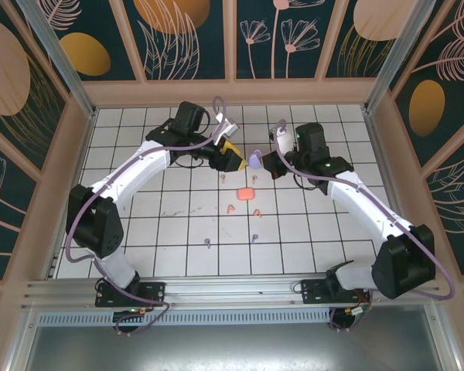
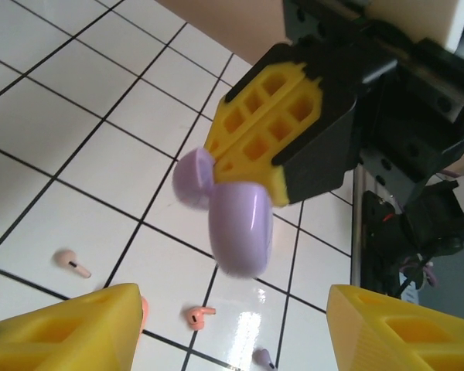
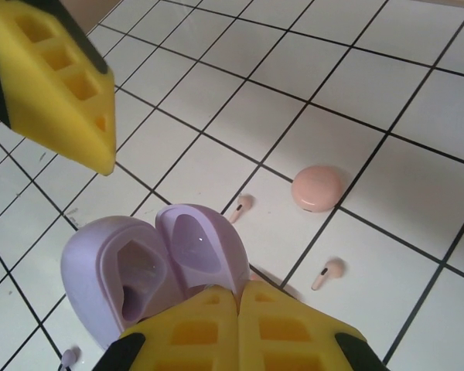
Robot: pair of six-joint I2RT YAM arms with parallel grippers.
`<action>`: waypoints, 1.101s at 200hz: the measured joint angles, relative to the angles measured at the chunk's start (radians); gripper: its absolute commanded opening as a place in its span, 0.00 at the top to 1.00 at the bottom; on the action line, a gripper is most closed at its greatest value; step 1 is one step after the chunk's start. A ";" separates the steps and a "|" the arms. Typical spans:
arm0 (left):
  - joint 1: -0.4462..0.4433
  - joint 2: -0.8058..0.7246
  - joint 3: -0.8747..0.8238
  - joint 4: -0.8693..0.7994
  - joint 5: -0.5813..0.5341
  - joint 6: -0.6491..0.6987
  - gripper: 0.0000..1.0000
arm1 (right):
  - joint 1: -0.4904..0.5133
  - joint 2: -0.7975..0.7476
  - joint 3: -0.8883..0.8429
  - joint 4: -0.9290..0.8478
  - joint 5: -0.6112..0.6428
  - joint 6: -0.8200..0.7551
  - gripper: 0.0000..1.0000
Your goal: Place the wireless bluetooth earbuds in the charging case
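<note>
While the right fingers (image 3: 286, 328) clamp the open lilac case (image 3: 124, 270), the left fingers (image 2: 69, 328) stand apart, empty. Loose earbuds (image 3: 327, 273) lie on the surface (image 3: 356, 85).

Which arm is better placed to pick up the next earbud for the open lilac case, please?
Left: the left end effector hangs open and empty, while the right end effector is shut on the open lilac case. Earbuds lie on the tiles below.
</note>
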 measured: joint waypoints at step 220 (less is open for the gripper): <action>0.006 0.074 0.068 -0.180 0.096 0.108 0.44 | 0.099 0.050 0.047 -0.014 0.018 -0.003 1.00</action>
